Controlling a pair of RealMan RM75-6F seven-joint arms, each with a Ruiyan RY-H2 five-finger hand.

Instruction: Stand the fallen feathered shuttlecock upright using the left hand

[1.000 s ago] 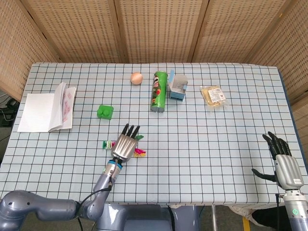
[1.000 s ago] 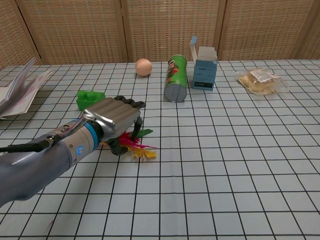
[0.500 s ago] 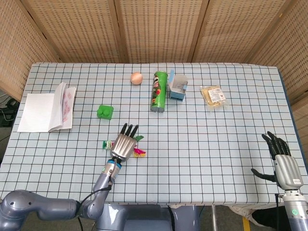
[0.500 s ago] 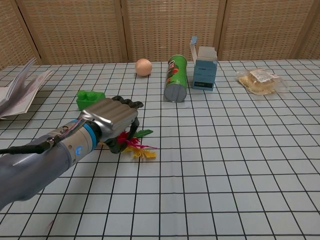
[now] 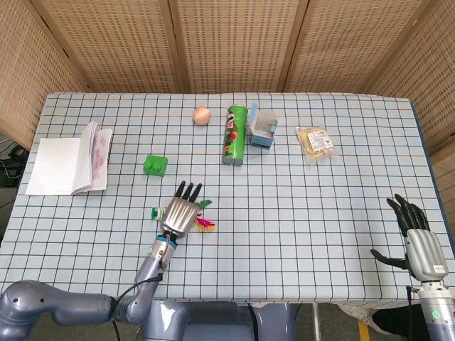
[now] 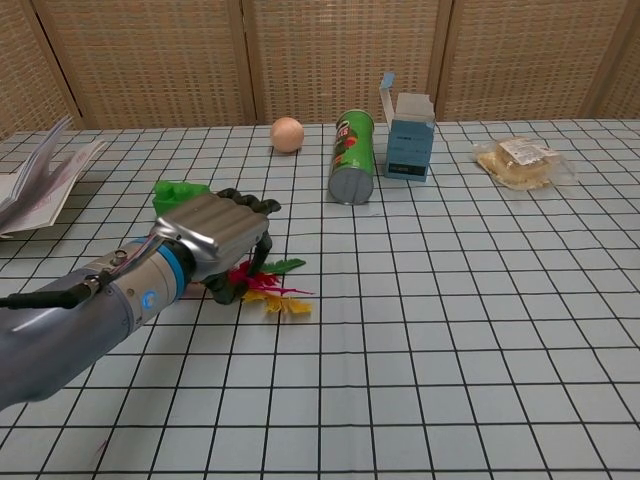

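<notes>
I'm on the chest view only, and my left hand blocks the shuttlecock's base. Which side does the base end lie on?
Observer: In the head view, the shuttlecock has its base end poking out left of the left hand, and its feathers fan out to the right.
Operator: Is it lying flat?
Observer: Yes, flat on the table, crosswise under the hand.
Operator: Where's my right hand?
Observer: The right hand is by the table's near right corner, fingers apart, holding nothing.
</notes>
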